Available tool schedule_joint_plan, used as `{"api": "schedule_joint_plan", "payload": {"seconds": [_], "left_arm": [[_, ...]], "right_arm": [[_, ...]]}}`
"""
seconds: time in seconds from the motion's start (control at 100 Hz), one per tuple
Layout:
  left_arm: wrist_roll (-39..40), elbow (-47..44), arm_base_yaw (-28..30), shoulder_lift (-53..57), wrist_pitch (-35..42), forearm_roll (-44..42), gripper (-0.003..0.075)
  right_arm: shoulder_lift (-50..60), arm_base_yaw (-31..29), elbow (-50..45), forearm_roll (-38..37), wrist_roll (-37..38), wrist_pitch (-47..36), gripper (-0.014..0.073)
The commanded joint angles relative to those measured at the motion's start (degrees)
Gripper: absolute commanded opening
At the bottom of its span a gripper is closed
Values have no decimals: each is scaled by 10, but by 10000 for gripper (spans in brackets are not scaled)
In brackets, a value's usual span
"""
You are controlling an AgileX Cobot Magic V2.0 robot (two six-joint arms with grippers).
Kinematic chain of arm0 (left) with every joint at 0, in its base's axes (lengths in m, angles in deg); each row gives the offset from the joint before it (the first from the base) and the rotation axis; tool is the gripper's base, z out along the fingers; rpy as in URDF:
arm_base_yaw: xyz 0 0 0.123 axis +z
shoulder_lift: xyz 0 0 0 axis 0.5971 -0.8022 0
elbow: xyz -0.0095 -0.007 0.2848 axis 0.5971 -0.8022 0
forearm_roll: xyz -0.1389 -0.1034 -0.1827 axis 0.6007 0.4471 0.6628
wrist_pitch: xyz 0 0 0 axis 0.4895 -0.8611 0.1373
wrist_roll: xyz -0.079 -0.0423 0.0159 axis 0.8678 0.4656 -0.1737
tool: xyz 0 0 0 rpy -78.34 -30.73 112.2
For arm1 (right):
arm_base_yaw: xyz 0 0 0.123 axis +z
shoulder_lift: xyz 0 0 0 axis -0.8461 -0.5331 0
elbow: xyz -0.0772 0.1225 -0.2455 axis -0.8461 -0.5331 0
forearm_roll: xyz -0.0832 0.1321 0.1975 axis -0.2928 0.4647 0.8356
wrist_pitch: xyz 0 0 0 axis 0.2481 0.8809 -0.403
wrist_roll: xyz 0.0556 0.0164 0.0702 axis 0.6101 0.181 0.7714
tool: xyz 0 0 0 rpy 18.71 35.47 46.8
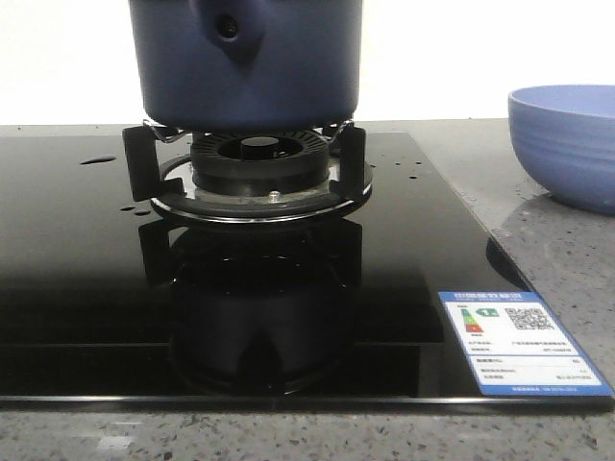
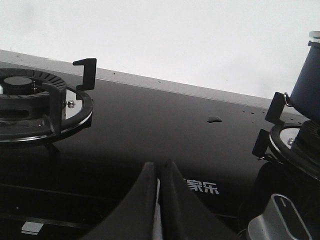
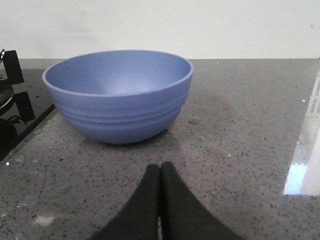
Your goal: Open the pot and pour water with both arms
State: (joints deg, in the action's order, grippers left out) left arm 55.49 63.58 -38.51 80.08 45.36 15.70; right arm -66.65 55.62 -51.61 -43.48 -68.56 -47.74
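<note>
Left claw [image 2: 159,200] and right claw [image 3: 160,200] both pressed together, empty, low over the desk [image 3: 240,145]. Pot [image 1: 245,62] sits on the burner [image 1: 258,163], untouched. Nothing begun: you first reach for the pot's top.

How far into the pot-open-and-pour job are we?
Nothing looks done. The pot sits on the burner; its top is out of frame. The bowl is empty. Nothing in hand: left gripper and right gripper are shut on nothing. Opening and pouring remain.

Plain white wall [image 3: 200,25], speckled grey countertop [image 3: 235,145]
</note>
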Motion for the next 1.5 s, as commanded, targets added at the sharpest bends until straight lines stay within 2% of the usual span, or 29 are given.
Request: {"api": "schedule_joint_plan", "payload": {"seconds": [0.0,0.96,1.18,1.32,1.49], "left_arm": [[4,-19,-1,14,44,0,-19],[4,-19,-1,14,44,0,-19],[4,-19,-1,14,47,0,-19],[4,-19,-1,14,47,31,-19],[4,-19,-1,14,51,138,-19]], "right_arm": [[10,-4,-15,-5,-2,-42,-67],[10,-4,-15,-5,-2,-44,-67],[10,-4,-15,64,-2,-61,-67],[10,-4,-15,84,-2,-89,-67],[10,-4,-15,125,-2,-111,-67]]}}
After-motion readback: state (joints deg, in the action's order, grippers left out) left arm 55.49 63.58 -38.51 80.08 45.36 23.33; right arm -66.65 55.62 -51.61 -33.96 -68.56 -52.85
